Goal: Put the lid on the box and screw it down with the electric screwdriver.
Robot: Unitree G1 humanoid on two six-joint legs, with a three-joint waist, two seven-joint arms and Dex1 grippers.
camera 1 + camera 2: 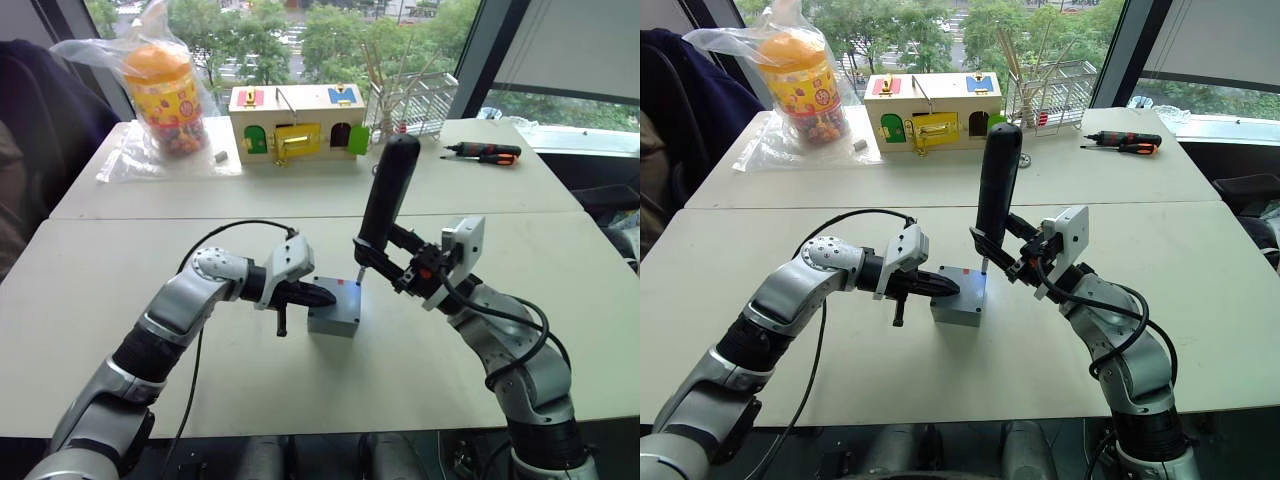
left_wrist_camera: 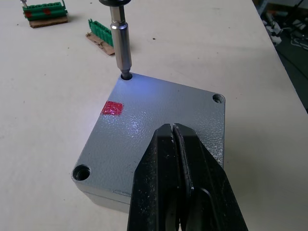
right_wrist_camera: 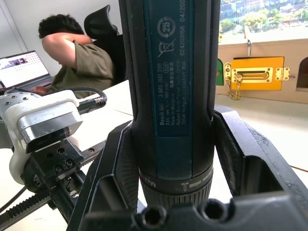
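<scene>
**Lid seated on box; driver bit in corner hole**

Box (image 1: 334, 308): at frame centre on the bench (image 1: 120, 300), lid (image 2: 159, 125) seated on top.
Left gripper (image 2: 179, 144): fingers clenched, empty, pressed on the lid, likely to steady it.
Right gripper (image 1: 385, 257): grasped the electric screwdriver (image 1: 385, 205) near-upright, bit in a corner hole.
Hand screwdriver (image 1: 482, 152): upper right, unused.

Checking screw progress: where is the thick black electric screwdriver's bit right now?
In the left wrist view, the thick black electric screwdriver, upright in the right pincer, has its bit in a corner hole of the grey plastic lid.
</scene>
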